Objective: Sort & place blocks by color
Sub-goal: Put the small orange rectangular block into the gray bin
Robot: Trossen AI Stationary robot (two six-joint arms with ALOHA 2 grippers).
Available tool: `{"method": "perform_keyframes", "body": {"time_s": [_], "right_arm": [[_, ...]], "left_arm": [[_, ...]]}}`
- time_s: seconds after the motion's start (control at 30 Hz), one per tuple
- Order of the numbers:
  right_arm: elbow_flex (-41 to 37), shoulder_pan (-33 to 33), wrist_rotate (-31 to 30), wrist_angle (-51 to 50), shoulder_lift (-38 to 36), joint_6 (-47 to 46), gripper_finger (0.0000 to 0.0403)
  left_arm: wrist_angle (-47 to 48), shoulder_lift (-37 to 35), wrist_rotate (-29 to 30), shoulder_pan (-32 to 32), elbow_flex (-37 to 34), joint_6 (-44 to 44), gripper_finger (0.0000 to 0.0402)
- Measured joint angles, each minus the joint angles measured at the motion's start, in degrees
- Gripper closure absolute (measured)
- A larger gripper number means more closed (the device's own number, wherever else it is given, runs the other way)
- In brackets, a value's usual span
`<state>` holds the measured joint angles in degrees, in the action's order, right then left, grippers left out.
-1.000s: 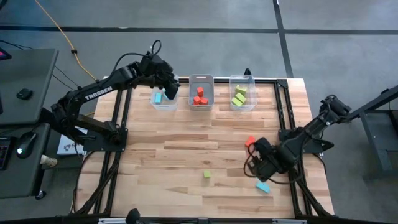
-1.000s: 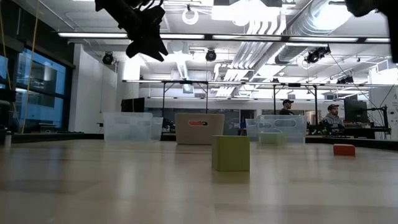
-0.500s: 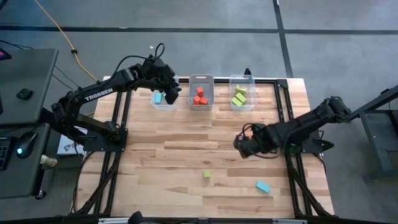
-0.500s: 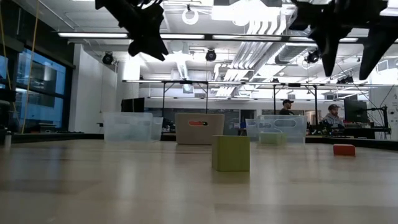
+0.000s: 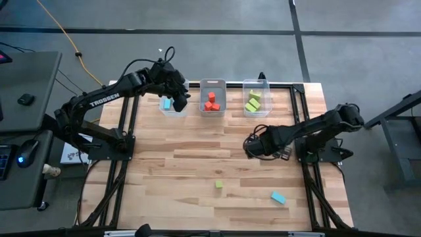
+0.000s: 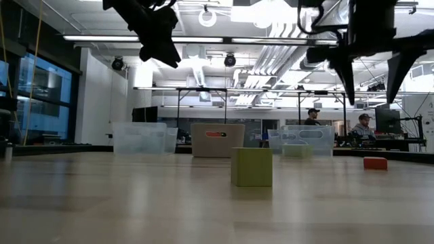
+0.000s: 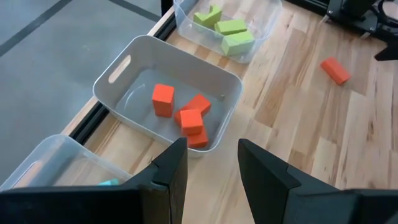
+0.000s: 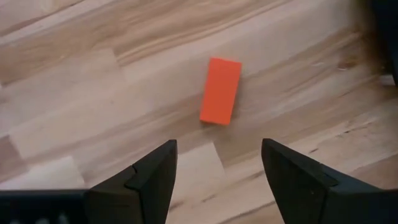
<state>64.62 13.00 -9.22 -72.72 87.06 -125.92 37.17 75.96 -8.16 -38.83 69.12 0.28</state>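
Right gripper [image 8: 214, 171] hangs over the red-orange bar [image 8: 221, 91] at right of centre in the high view, fingers spread wide and empty, lined up to straddle it. Left gripper [image 7: 211, 165] waits parted and empty at upper left, over the bins [image 5: 212, 84]. Green cube [image 5: 219, 185] and light blue block [image 5: 278, 197] lie loose lower down.

even, bright light is cast from ceiling strip lights [image 6: 122, 38]; soft shadows are seen on the table [image 5: 197, 164], whose near surface is blurred in the low view.

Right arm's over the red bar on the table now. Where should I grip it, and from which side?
Come straight down on the red bar: it lies flat and alone on the table. Close the open right gripper across its two long faces at mid-length, turning the wrist slightly to match its tilt.
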Motion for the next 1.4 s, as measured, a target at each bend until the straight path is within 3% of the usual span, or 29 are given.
{"method": "perform_keyframes", "body": {"time_s": [0.23,0.47,0.87,1.2,1.4], "right_arm": [[-0.5,-1.9,0.6,-0.1,5.5,1.0,0.0178],[-10.8,-2.5,3.4,14.1,4.5,-1.1,0.0178],[-18.9,-3.8,4.7,25.4,4.4,-2.6,0.0178],[-19.6,-4.0,3.9,25.7,4.2,0.4,0.0178],[-18.0,-4.1,6.1,24.5,4.5,9.2,0.0179]], "left_arm": [[0.9,0.0,0.0,0.0,0.0,2.0,0.0284],[2.5,0.0,0.0,0.0,0.0,3.3,0.0284],[3.7,0.0,0.0,0.0,0.0,3.4,0.0284],[3.8,0.0,0.0,0.0,0.0,3.4,0.0284],[3.8,0.0,0.0,0.0,0.0,3.5,0.0284]]}}
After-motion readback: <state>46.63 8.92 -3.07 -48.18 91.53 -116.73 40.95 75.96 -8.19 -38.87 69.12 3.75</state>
